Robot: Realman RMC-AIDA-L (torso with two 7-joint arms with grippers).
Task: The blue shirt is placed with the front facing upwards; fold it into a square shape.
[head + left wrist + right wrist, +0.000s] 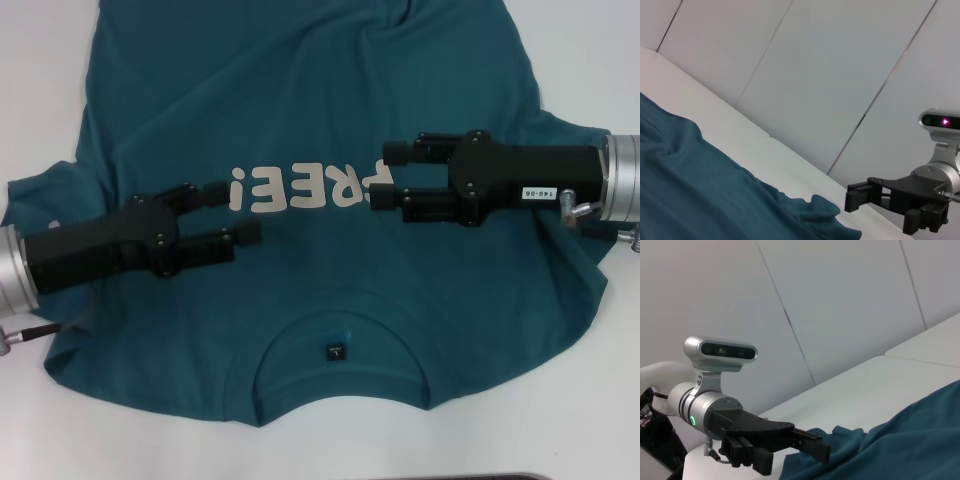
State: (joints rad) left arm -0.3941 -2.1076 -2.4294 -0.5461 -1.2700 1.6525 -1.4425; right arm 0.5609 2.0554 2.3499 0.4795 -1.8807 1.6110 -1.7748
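Note:
The blue shirt point(320, 100) lies spread flat on the white table point(40, 70), front up. Its pale lettering point(300, 188) runs across the chest, and the round neck with a black label point(335, 351) is nearest me. My left gripper point(235, 210) hovers open over the chest at the left end of the lettering. Facing it from the other side, my right gripper point(388, 175) is open at the right end of the lettering. Neither holds cloth. The left wrist view shows the shirt point(690, 190) and the right gripper point(880, 212). In the right wrist view are the shirt point(910, 440) and the left gripper point(790, 457).
Bare white table surrounds the shirt, with a narrow strip point(150, 450) in front of the neck. A pale panelled wall point(840, 60) rises behind the table. A dark edge point(470, 477) shows at the very front.

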